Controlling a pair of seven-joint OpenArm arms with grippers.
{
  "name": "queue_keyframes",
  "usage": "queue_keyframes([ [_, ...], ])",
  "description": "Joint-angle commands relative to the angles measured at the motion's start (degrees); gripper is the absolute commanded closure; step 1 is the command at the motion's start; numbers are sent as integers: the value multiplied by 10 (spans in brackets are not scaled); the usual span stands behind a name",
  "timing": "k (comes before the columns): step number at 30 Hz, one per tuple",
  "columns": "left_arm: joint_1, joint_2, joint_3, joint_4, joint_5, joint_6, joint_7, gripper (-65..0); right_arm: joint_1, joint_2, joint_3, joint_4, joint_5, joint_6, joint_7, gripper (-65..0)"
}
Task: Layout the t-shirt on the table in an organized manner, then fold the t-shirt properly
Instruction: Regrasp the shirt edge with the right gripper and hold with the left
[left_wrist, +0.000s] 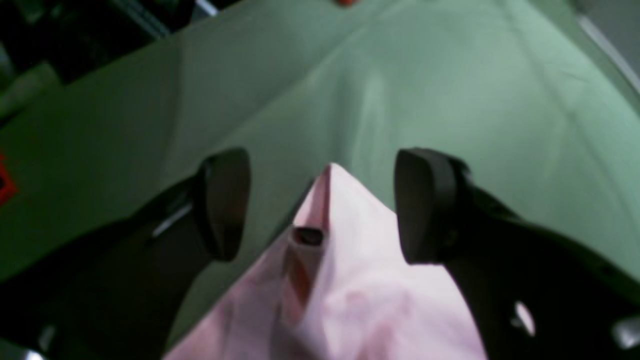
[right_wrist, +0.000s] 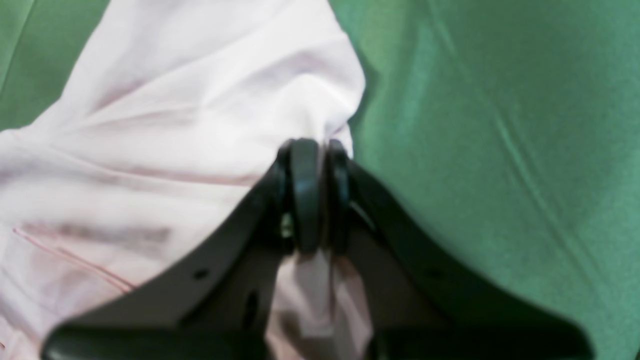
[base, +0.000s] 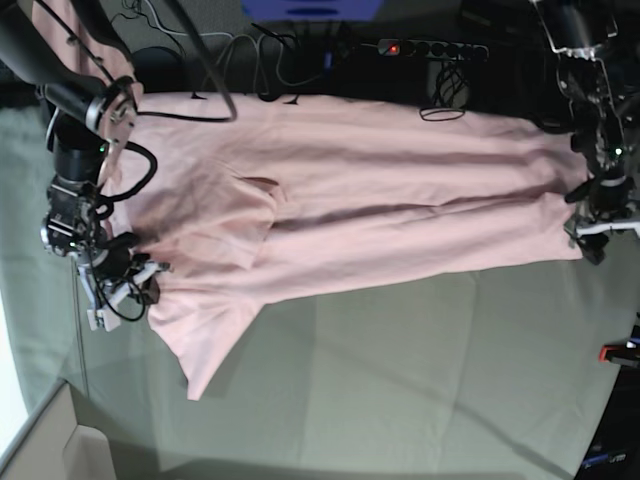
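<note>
Stretching across the far half of the desk (base: 400, 370), the t-shirt (base: 380, 200) lies spread between the two arms, pale pink and soft, creased in long folds along its length, with one short sleeve reaching toward the near side. Dark lettering peeks at its far edge. The right claw (right_wrist: 315, 195) is closed tight on a bunched pinch of the pink fabric at the shirt's edge. The left claw (left_wrist: 320, 205) stands open, its black rounded pads either side of a pointed corner of the shirt without touching it. A creased grey-green cloth covers the desk; a red clamp (base: 618, 352) sits at its edge. Cables and a power strip (base: 430, 47) lie beyond.
</note>
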Motion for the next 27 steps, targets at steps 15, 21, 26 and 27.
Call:
queue_keyframes([
  [15,-142,-60,104,-230,-1,-5,-17,-435,11,5,-1,7,-2,2,1,-11],
  [21,-143,-60,108,-230,-1,-5,-14,-434,12,5,-1,7,-2,2,1,-12],
  [26,-143,-60,109,-230,-1,-5,-13,-374,12,5,-1,7,-2,2,1,-13],
  [27,-144,-60,109,-230,-1,-5,-13,-317,12,5,-1,7,-2,2,1,-13],
])
